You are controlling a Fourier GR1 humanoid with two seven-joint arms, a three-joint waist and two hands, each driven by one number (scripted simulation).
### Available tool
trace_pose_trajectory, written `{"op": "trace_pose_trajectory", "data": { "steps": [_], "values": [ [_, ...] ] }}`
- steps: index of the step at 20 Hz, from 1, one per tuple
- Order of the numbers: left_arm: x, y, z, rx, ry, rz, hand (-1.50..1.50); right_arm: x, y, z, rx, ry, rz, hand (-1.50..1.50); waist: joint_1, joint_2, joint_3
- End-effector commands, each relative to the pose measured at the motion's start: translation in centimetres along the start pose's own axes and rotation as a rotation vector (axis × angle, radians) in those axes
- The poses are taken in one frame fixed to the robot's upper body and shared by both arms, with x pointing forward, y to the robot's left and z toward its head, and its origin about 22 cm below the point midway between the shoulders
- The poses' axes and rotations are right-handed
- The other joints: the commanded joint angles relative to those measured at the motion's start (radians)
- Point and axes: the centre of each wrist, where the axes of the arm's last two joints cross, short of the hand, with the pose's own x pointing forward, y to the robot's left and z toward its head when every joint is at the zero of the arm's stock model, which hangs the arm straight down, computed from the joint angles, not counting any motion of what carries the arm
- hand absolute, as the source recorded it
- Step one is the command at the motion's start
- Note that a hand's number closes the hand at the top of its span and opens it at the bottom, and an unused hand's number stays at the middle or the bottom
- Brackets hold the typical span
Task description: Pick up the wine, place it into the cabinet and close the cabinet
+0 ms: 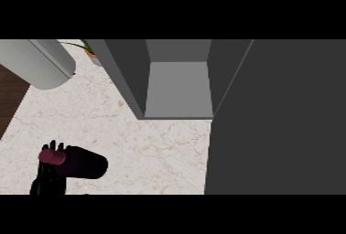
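Pale marble desk point(135, 141), with a grey cabinet point(175, 91) and a dark wine bottle point(81, 162) on top.

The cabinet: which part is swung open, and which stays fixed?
The big dark door at right stands open; the grey cabinet shelf box beside it is fixed.

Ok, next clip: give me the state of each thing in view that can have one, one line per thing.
Cabinet: open, nothing visible inside.
Cabinet door: swung open, at the view's right.
Wine bottle: outside the cabinet, upright, at the lower left by the left hand.
Left hand: behind the bottle's neck, fingers up; grip cannot be told.
Right hand: not in view.
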Motion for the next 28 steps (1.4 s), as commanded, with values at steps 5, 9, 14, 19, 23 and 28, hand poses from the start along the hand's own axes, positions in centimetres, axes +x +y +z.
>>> {"op": "trace_pose_trajectory", "data": {
  "steps": [5,9,14,19,23,28],
  "values": [
    [-1.1,0.6,-0.8,-0.001,-0.005,0.030,-1.50,2.1,0.0,2.3,0.019,-0.070,-0.027,-1.50,0.001,0.000,0.000],
    [-1.6,-0.5,-1.3,-0.004,-0.013,0.077,-1.50,2.2,-0.1,1.5,0.027,-0.064,-0.036,-1.50,0.003,0.000,0.000],
    [-2.6,-0.2,-2.1,-0.114,0.014,0.139,1.50,1.6,0.0,1.6,0.039,-0.049,-0.050,-1.50,-0.005,0.001,-0.001],
    [-2.4,-1.5,-2.2,-0.167,-0.024,0.065,1.50,1.5,0.5,1.3,0.013,-0.055,-0.059,-1.50,0.002,0.000,0.000],
    [-2.6,-3.1,-2.0,-0.214,-0.092,-0.109,1.50,1.4,0.4,1.1,0.024,-0.047,-0.048,-1.50,0.001,0.000,0.000],
    [-0.3,-2.9,-2.2,-0.203,-0.085,-0.164,1.50,1.4,-0.7,1.2,0.019,-0.034,-0.058,-1.50,0.005,-0.001,0.001]
  ]
}}
